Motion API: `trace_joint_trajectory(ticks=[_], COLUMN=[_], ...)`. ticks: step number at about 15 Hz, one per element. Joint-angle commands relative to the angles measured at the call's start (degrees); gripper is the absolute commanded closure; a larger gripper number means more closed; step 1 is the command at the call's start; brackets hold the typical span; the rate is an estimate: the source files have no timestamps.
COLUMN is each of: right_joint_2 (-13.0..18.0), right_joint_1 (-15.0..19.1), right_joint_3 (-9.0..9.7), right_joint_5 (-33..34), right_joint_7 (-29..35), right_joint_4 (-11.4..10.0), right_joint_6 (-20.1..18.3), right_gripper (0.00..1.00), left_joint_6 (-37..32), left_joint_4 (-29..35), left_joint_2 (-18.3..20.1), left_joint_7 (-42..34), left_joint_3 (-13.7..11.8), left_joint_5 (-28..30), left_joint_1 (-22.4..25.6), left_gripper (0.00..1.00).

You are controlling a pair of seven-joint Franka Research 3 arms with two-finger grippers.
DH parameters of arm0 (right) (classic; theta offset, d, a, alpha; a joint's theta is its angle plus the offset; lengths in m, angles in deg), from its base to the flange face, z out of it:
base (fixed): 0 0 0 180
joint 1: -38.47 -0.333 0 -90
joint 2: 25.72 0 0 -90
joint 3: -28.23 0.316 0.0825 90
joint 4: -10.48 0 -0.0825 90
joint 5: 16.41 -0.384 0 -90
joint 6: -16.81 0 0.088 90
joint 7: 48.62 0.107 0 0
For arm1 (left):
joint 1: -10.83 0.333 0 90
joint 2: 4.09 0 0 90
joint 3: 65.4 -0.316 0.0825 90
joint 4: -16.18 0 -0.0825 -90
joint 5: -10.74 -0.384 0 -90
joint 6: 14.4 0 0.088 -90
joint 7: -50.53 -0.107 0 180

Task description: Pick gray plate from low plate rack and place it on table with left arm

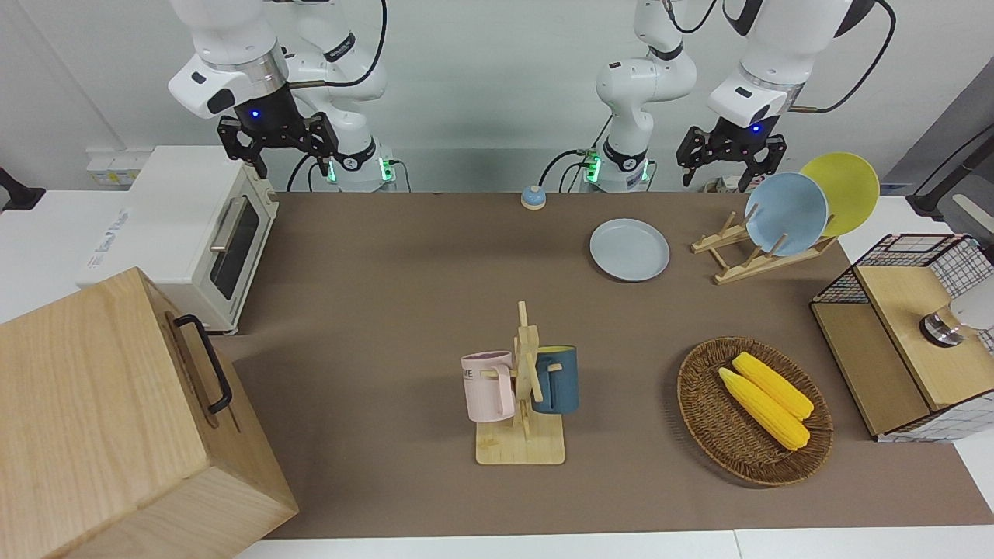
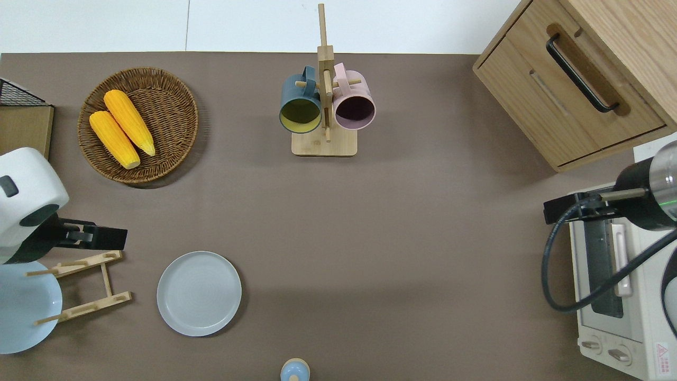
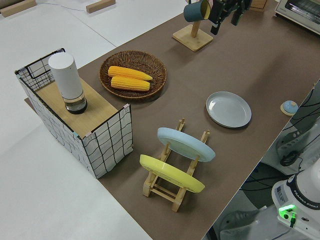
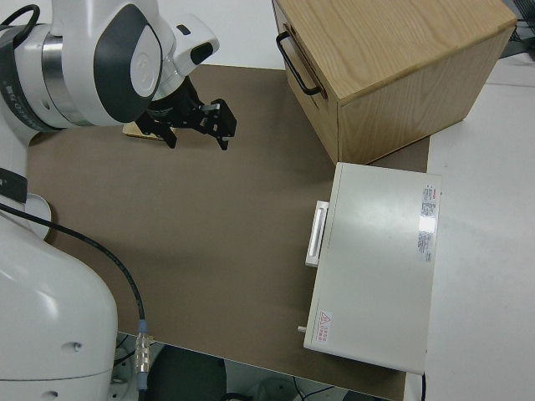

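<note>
The gray plate [image 1: 629, 248] lies flat on the table [image 1: 404, 295], beside the low plate rack [image 1: 749, 255] on the side toward the table's middle; it also shows in the overhead view [image 2: 199, 293] and the left side view [image 3: 228, 109]. The rack [image 2: 79, 286] holds a sky-blue plate [image 1: 786, 213] and a yellow plate [image 1: 842, 190]. My left gripper [image 1: 728, 161] is open and empty, up in the air over the rack's edge farther from the robots [image 2: 108, 238]. My right gripper [image 1: 278, 151] is open and parked.
A mug stand [image 1: 524, 388] with two mugs stands mid-table. A wicker basket [image 1: 703, 419] holds two corn cobs. A wire-sided box [image 1: 908, 334] sits at the left arm's end. A toaster oven [image 1: 194, 233] and a wooden cabinet [image 1: 116, 419] sit at the right arm's end.
</note>
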Motion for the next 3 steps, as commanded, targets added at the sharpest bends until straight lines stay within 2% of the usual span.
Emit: trace_joint_trajectory(ticks=[1, 3], right_joint_2=[0.14, 0.14], right_joint_1=[0.41, 0.41], right_joint_3=[0.38, 0.29], right_joint_5=[-0.43, -0.43], right_joint_7=[0.01, -0.08], right_joint_4=[0.35, 0.35], right_joint_6=[-0.83, -0.83], right_gripper=[0.013, 0.013], left_joint_6=[0.21, 0.21], left_joint_4=[1.87, 1.87], left_joint_2=[1.77, 1.77], left_joint_7=[0.23, 0.50], left_joint_3=[-0.58, -0.67], left_joint_5=[0.84, 0.75], left_joint_1=[0.32, 0.32], left_gripper=[0.00, 0.00])
